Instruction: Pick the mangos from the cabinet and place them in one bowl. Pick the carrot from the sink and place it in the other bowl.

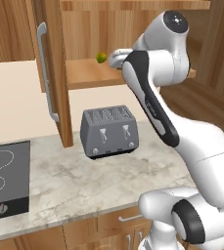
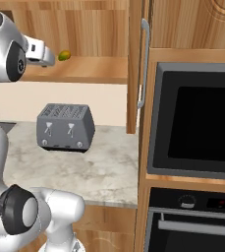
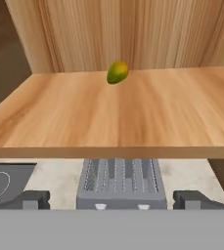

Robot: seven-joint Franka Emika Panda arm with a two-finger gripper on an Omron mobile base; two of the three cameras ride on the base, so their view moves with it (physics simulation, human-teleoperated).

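Your gripper point(image 3: 111, 199) stands wide apart and empty, short of the mango point(image 3: 117, 72) at the back of the cabinet shelf point(image 3: 113, 112). It looks light, smooth and prone to rolling, so pinch across its narrow middle.

— Kitchen, rendered. Marble-look counter point(image 1: 84, 185) with grey four-slot toaster point(image 1: 109, 131) on it.
— Agreed. Black cooktop point(image 1: 6, 178) with ring marks, set flush at the counter's left end.
— Built-in oven point(image 2: 195, 120) stacked in a wood column at right, second appliance with knob below.
— Warm-brown cabinet point(image 1: 55, 73), door open, long silver bar handle point(image 1: 46, 73); plank shelf point(image 3: 113, 112) above the toaster.
— Drawers with short silver pulls under the counter. Home kitchen, no doubt.
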